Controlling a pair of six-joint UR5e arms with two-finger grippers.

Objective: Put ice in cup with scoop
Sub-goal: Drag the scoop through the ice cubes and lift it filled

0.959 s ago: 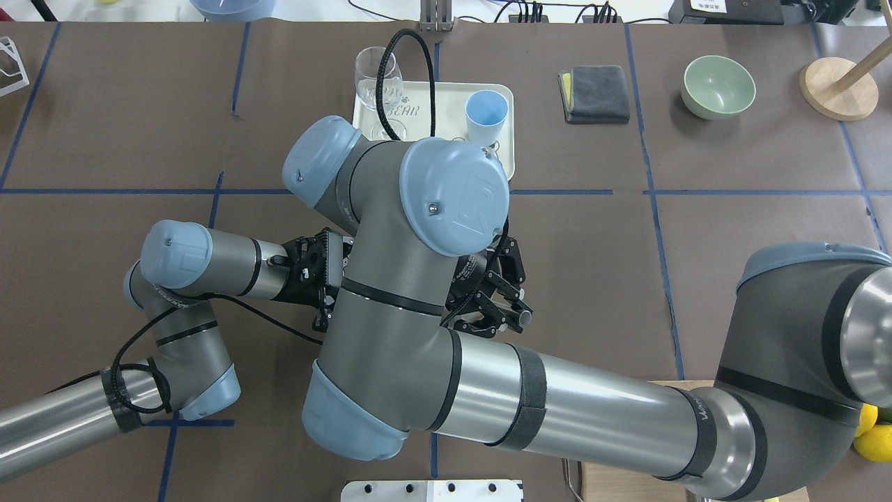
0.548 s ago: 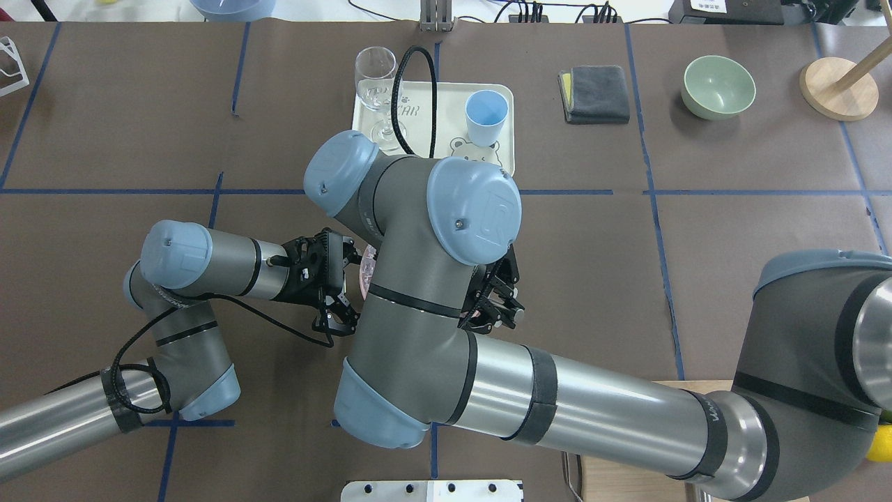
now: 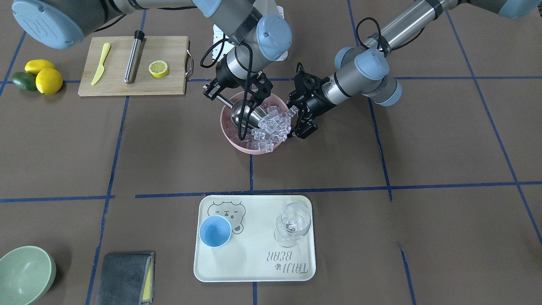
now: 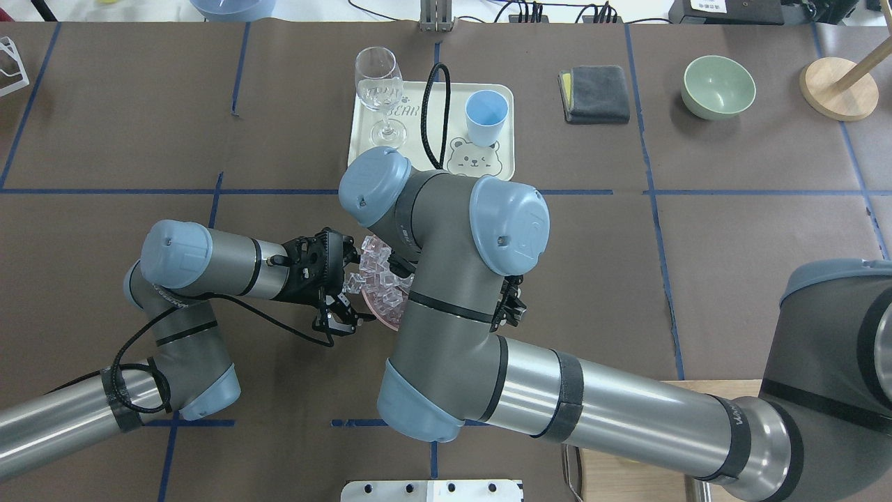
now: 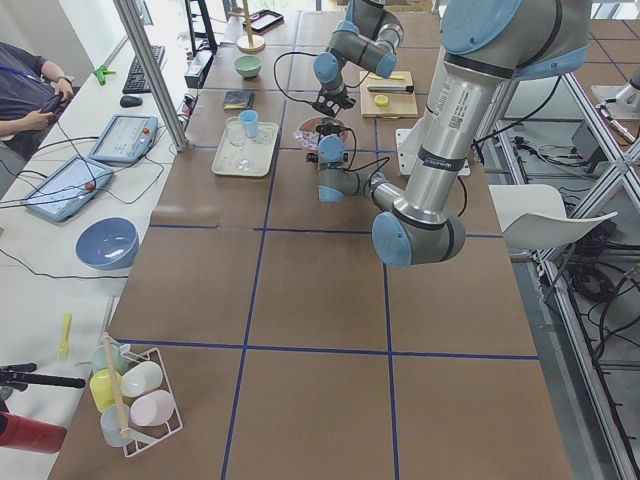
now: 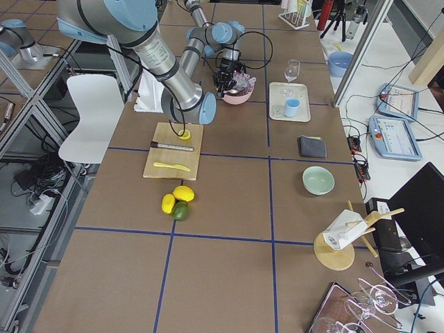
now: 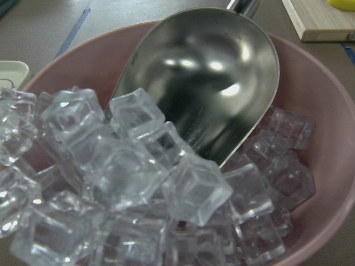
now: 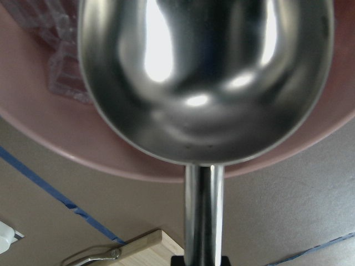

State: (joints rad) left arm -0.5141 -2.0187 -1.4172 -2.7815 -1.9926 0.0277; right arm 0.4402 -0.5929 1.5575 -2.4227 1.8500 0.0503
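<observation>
A pink bowl (image 3: 237,144) in mid-table holds the ice (image 3: 273,125), heaped toward my left gripper. My right gripper (image 3: 216,94) is shut on the handle of the steel scoop (image 3: 243,114). The scoop's trough lies in the bowl. In the left wrist view the trough (image 7: 211,83) is empty, with its mouth against the cubes (image 7: 138,183). My left gripper (image 3: 298,120) is open beside the bowl's rim; I cannot tell if it touches. The light-blue cup (image 3: 215,231) stands empty on a cream tray (image 3: 254,262), far from both grippers.
A wine glass (image 3: 292,224) stands on the tray beside the cup. A cutting board (image 3: 169,87) holds a yellow knife, a steel cylinder and half a lemon. Lemons and an avocado (image 3: 36,76), a green bowl (image 3: 25,275) and a grey cloth (image 3: 125,277) lie near the table's edges.
My right arm has swung to the right in the overhead view, uncovering part of the bowl and ice. My left arm has not moved.
</observation>
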